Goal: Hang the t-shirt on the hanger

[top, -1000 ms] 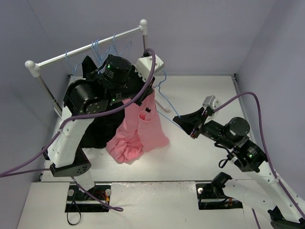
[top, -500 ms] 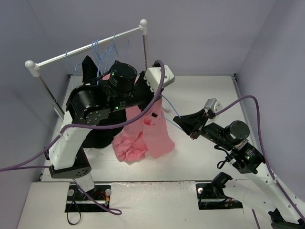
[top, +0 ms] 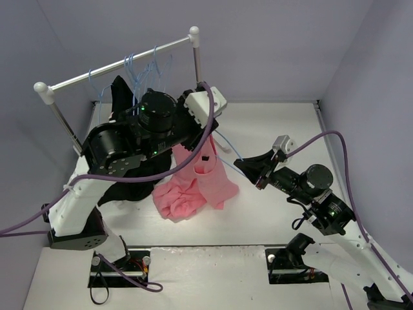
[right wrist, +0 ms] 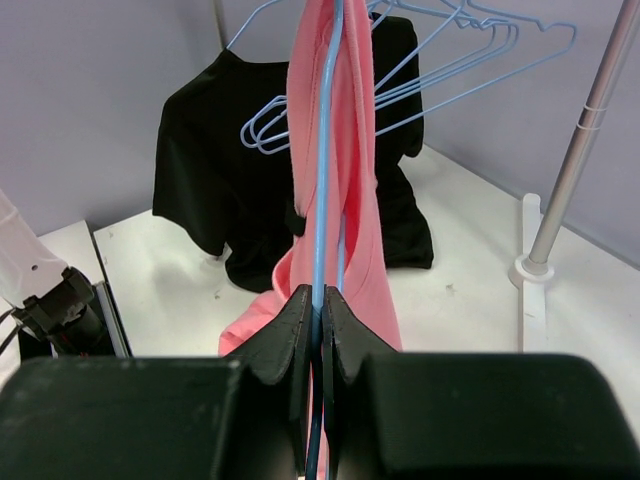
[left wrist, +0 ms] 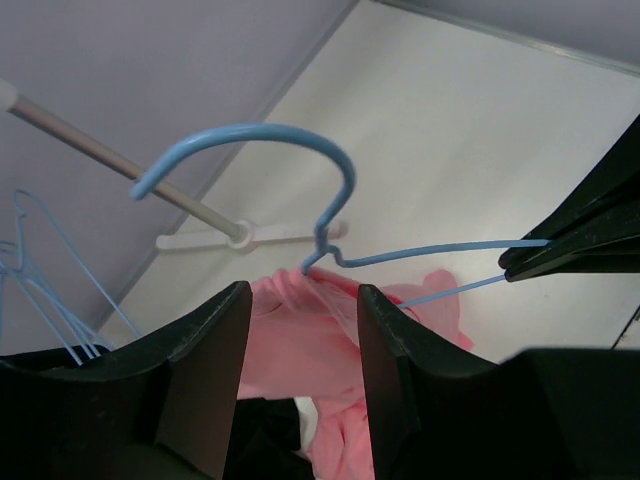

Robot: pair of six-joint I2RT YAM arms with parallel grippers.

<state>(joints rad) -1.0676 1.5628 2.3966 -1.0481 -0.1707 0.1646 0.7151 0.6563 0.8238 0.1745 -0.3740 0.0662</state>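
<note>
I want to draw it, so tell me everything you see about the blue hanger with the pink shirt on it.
The hanger is thin light-blue wire, probably metal, with a curved hook and a twisted neck. It is held in the air with the pink t-shirt draped over it. The right gripper is shut on one end; the left gripper is open beside the neck, not touching it.

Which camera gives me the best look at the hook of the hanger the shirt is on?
Left wrist: the hook shows whole, clear against the wall, above the pink shirt. From the top camera the left arm hides it; only a stretch of hanger wire shows. Right wrist sees the wire edge-on, hook cut off.
</note>
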